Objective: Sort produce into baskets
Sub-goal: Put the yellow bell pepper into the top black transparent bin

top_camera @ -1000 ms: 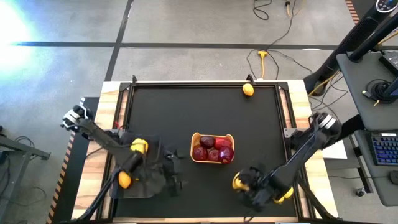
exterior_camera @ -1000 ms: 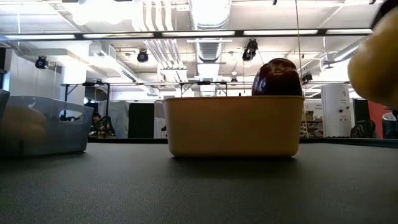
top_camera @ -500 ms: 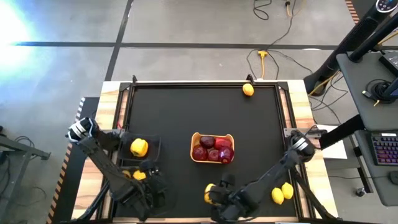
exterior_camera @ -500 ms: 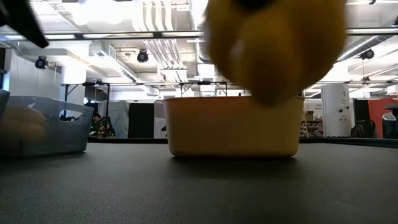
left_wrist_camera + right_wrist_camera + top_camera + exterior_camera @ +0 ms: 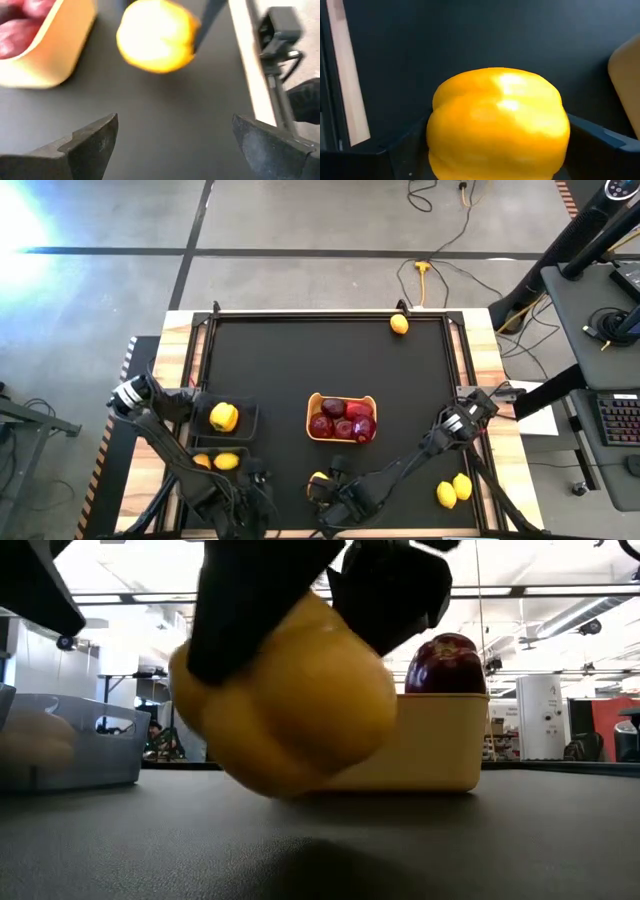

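My right gripper [image 5: 322, 486] is shut on a blocky yellow bell pepper [image 5: 497, 122] near the table's near edge, just near and left of the tan tray [image 5: 312, 402]. The tray holds several dark red fruits [image 5: 343, 421]. My left gripper [image 5: 175, 145] is open and empty, low over the table to the left of the pepper and facing it. One dark bin [image 5: 246, 412] holds a yellow pepper [image 5: 223, 417]. The bin next to it holds two lemons [image 5: 226, 462]. My right gripper pinches the yellow pepper by two opposite sides [image 5: 436, 145] between its two fingers [image 5: 402, 147]. In the low view the dark fingers [image 5: 260, 600] come down on it from above. The pepper [image 5: 290, 705] hangs just clear of the table, with its shadow below it.
One lemon [image 5: 399, 324] lies at the table's far edge. Two lemons [image 5: 454, 490] lie near the near right corner. The black tabletop [image 5: 300, 360] between the tray and the far edge is bare. The two arms lie close together along the near edge.
My right gripper has carried the yellow pepper along the near edge toward the table's left, from the near right corner to a spot in front of the tray. My left gripper has drawn away from the bins toward the near edge.
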Controlling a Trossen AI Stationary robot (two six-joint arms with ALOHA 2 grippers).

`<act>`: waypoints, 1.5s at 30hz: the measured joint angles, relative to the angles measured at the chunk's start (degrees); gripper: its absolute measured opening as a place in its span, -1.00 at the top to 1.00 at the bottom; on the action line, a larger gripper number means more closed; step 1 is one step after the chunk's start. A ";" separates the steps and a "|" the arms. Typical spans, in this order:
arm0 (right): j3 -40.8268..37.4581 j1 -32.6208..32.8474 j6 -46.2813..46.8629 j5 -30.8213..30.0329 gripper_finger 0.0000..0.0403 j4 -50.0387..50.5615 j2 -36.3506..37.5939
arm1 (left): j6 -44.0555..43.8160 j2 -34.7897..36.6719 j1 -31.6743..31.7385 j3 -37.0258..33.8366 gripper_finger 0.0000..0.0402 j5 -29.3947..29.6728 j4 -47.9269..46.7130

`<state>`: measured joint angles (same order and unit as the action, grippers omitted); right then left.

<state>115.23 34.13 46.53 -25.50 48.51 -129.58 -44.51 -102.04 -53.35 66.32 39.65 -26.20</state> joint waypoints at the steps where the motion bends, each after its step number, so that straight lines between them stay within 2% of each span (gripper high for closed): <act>1: 0.25 0.01 0.18 0.00 -0.87 0.33 0.10 | 1.75 -0.84 0.01 0.00 -0.85 -0.03 2.28; 5: 0.79 0.06 -0.13 0.02 -0.96 0.77 0.35 | 5.99 -4.84 0.73 1.33 -0.85 0.46 7.52; 12: 0.77 0.11 -0.59 1.88 -0.98 2.58 1.04 | 5.93 -12.54 2.05 8.64 -0.86 8.60 6.39; 17: 0.77 1.37 0.80 2.96 -0.98 4.63 3.00 | 3.30 -15.48 3.43 11.98 -0.86 10.11 3.55; 25: 0.75 3.65 1.49 2.43 -0.99 5.33 3.76 | 1.92 -15.58 7.23 9.84 -0.86 9.29 4.27; 30: 0.51 4.02 1.85 2.40 -0.99 5.44 3.76 | 4.06 -15.69 9.56 7.06 -0.86 3.89 14.21; 34: 0.51 4.07 1.73 2.42 -0.99 5.90 3.76 | 4.39 -16.00 11.03 5.17 -0.86 3.38 19.93; 39: 0.51 4.89 3.34 2.40 -0.99 10.53 3.78 | 6.06 -16.00 11.64 4.24 -0.86 3.87 23.45; 45: -0.55 5.44 7.45 2.49 -0.99 17.24 3.85 | 11.57 -15.56 12.14 4.13 -0.86 2.93 23.24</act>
<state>114.69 39.57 53.97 -23.00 65.76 -125.73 -32.94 -117.60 -41.21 70.46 42.58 -2.96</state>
